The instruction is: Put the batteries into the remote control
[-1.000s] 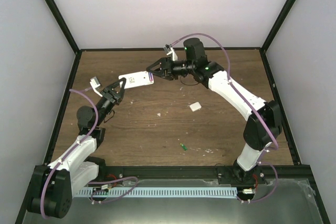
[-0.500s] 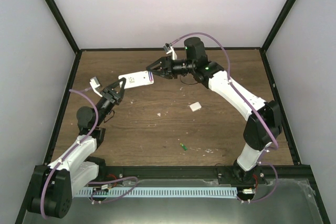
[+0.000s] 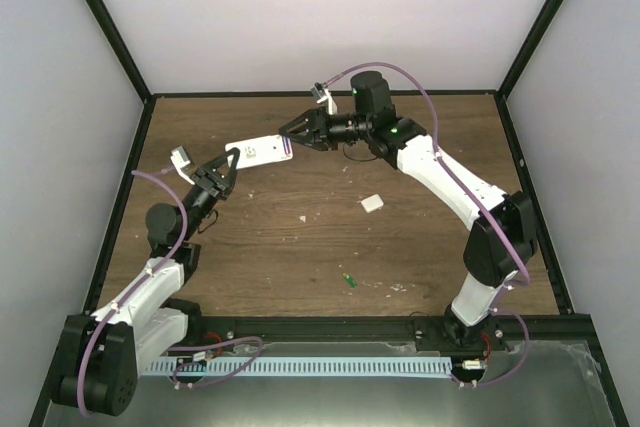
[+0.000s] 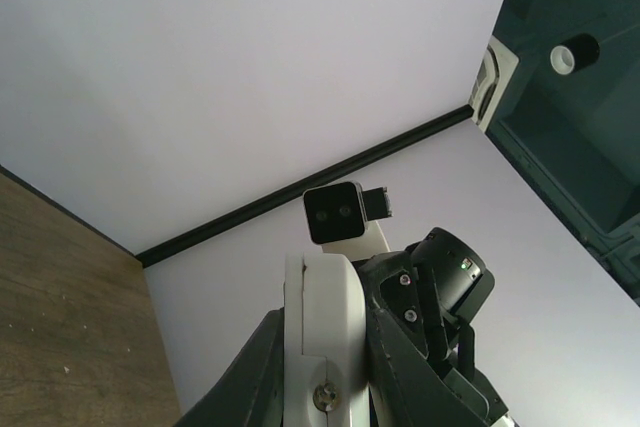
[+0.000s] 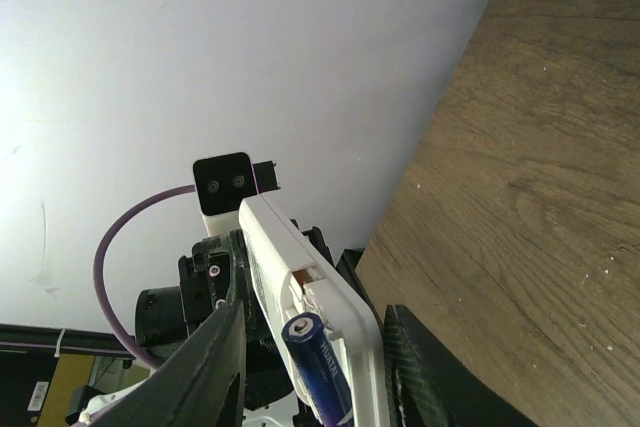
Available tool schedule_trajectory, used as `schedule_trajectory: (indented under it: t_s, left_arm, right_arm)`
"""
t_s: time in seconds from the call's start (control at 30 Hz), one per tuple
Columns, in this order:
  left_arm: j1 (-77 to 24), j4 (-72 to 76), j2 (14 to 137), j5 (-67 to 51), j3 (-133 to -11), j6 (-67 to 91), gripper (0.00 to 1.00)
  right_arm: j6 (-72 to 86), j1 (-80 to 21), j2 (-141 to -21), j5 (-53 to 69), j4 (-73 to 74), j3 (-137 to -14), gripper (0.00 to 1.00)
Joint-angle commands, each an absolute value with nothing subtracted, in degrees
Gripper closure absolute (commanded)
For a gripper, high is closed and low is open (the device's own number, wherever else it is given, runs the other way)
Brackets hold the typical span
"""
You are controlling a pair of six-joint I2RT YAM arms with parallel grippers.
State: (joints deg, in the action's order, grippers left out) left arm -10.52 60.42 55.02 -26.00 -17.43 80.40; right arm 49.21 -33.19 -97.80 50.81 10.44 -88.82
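My left gripper [image 3: 234,157] is shut on one end of the white remote control [image 3: 258,150] and holds it up above the table. In the left wrist view the remote's edge [image 4: 322,317] stands between the dark fingers. My right gripper [image 3: 288,134] is at the remote's other end, open, with its fingers [image 5: 205,367] on either side of the remote [image 5: 290,252]. The purple-blue battery [image 5: 318,365] lies in the open compartment there and shows faintly from above [image 3: 288,148]. The green battery [image 3: 349,279] lies on the table near the front.
A small white square piece [image 3: 372,204] lies on the wooden table [image 3: 420,247] right of centre, with a few white specks [image 3: 304,217] near it. Black frame posts and pale walls enclose the table. A cable tray [image 3: 300,365] runs along the near edge.
My right gripper has shifted very slightly at the remote's end. The left arm, the remote and the things on the table have not moved.
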Motion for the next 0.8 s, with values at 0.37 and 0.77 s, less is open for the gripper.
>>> schedule_trajectory:
  t_s: [0.37, 0.77]
  left_arm:
    - [-10.5, 63.1, 55.5, -26.0, -17.9, 80.0, 1.0]
    - [-10.5, 63.6, 55.7, -25.3, -17.9, 80.4, 1.0]
  right_arm:
    - [49.6, -33.5, -97.4, 52.9, 8.3, -88.0, 0.78]
    - [48.5, -34.0, -96.6, 52.7, 8.2, -85.5, 0.82]
